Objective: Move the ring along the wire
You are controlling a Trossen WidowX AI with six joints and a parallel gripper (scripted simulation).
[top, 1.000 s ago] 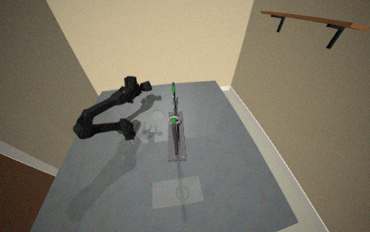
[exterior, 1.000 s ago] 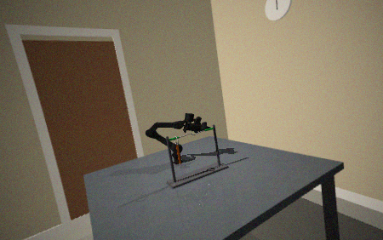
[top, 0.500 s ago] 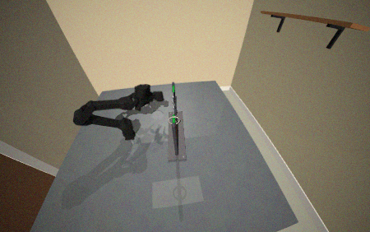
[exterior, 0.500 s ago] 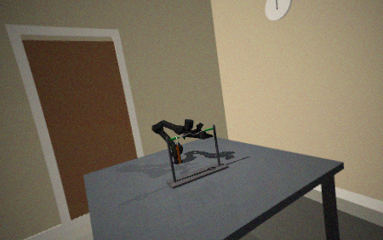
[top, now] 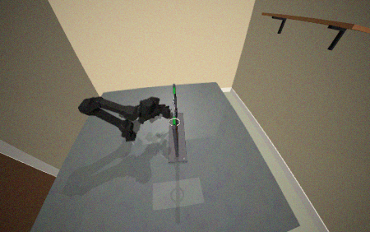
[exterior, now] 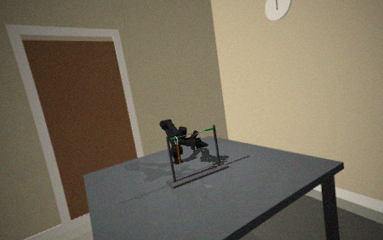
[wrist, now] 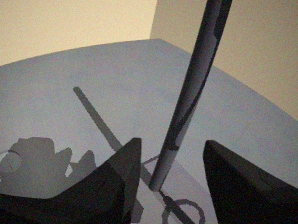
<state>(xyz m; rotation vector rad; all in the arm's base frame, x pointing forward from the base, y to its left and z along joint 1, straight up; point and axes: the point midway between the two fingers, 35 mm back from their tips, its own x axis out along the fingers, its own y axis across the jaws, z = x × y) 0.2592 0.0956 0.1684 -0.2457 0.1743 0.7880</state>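
Ring parked on near green; tool released, fingers part-spread.

Near to far, exterior view: near post, beside it the ring hanging on green wire, orange handle downward; thin grey wire between the green parts; tool behind, nothing gripped; far post. Wrist view: a post crosses the space ahead of the fingers, which one cannot be told. Worktop beneath; door and wall clock beyond.

Brown wooden wall rail: top view, two o'clock, on black brackets
White round wall clock: exterior view, one o'clock
Brown rectangular door: nine o'clock
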